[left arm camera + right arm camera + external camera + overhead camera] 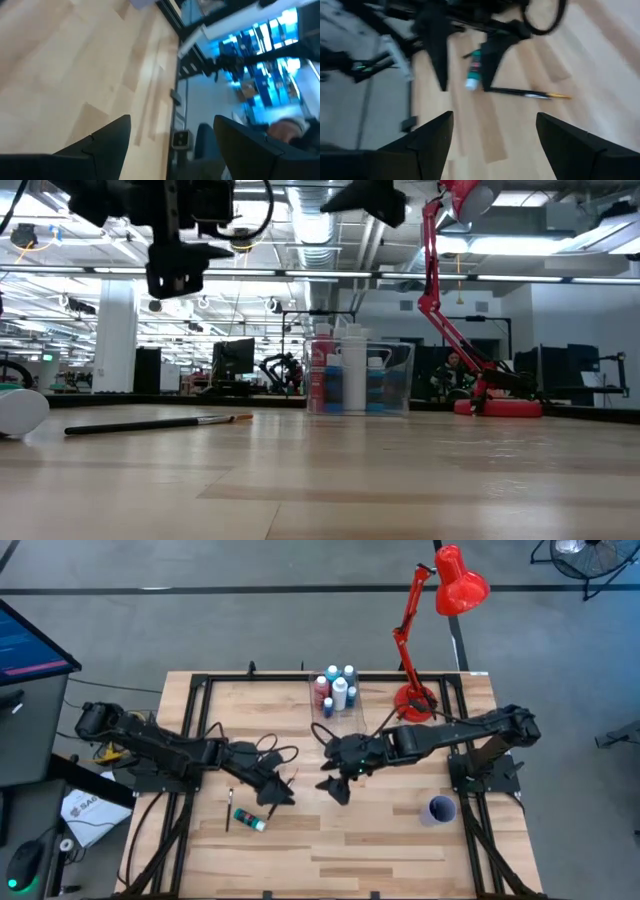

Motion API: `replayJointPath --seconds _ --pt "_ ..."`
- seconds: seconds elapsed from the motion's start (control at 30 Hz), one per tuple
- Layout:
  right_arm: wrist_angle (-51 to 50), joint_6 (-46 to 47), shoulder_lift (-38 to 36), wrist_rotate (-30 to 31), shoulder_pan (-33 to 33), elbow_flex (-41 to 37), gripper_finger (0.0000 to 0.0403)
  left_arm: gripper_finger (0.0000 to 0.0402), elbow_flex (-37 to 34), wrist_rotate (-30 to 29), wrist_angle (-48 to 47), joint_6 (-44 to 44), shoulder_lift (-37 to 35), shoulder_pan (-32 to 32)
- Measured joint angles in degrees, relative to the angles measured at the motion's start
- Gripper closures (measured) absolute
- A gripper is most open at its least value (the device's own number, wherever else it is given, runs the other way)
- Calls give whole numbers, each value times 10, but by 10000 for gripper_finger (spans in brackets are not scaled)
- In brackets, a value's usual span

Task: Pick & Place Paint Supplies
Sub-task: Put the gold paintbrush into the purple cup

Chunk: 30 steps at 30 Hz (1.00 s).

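- The left gripper (278, 793) hangs above the pale wooden table (390, 840), a little toward nine o'clock of its centre; its two dark fingers (100, 145) stand apart with nothing between them.
- The right gripper (338, 786) hovers near the table's centre, close to the left one but not touching it; its fingers (427, 142) are spread as well and hold nothing.
- A small blue-green and white paint tube (249, 819) lies on its side on the wood at about seven o'clock from the left gripper, just beside it.
- A thin dark paintbrush (229, 811) lies flat at nine o'clock of that tube, near it.
- A second thin dark paintbrush with a pale orange tip (525, 93) shows in the right wrist view, lying next to the tube; the low view shows a paintbrush (150, 423) flat on the boards too.
- A clear see-through plastic box (337, 692) stands at twelve o'clock on the table, by the far edge, with upright plastic paint bottles (352, 380) inside: pink-red, white and light blue ones.
- A red desk lamp (432, 610) has its round base at two o'clock, right of the box.
- A small purple cup (440, 810) sits at four o'clock, well apart from both grippers.
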Motion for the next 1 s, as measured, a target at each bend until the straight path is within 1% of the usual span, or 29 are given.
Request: replayJointPath --seconds 0.03,0.17,0.3,0.33,0.4,0.53,0.6,0.63,0.67,0.73,0.83,0.9,0.97,1.0 --pt "10 -2 0 -11 0 0 126 124 0 3 2 2 0 -7" --pt "73 1 0 -12 -9 0 126 124 0 5 34 -16 0 -36" --pt "122 2 0 -14 -20 0 126 124 0 4 96 -40 0 -44" --pt "126 2 0 -22 -23 0 126 124 0 -5 115 -55 0 -45" --pt "128 2 0 -50 -32 0 126 124 -1 -48 201 -87 0 -52" --pt "126 0 0 -128 -49 0 126 124 0 -118 439 -86 -1 -61" --pt "126 -9 0 -163 -56 0 126 124 0 -138 519 -85 -1 -60" --pt "125 -15 0 -181 -59 0 126 124 0 -143 544 -84 -1 -60" --pt "123 -19 0 -196 -62 0 126 124 0 -145 555 -79 -4 -62" --pt "114 -35 0 -224 -67 0 126 124 0 -147 545 -70 -14 -80" --pt "80 -47 0 -250 -74 0 126 124 0 -150 498 -60 -28 -122" --pt "52 -54 0 -253 -76 0 126 124 5 -181 468 -44 -40 -157" --pt "18 -81 0 -253 -78 0 126 125 23 -207 397 -30 -61 -186" --pt "4 -94 0 -253 -79 0 126 127 35 -222 343 -29 -73 -198"
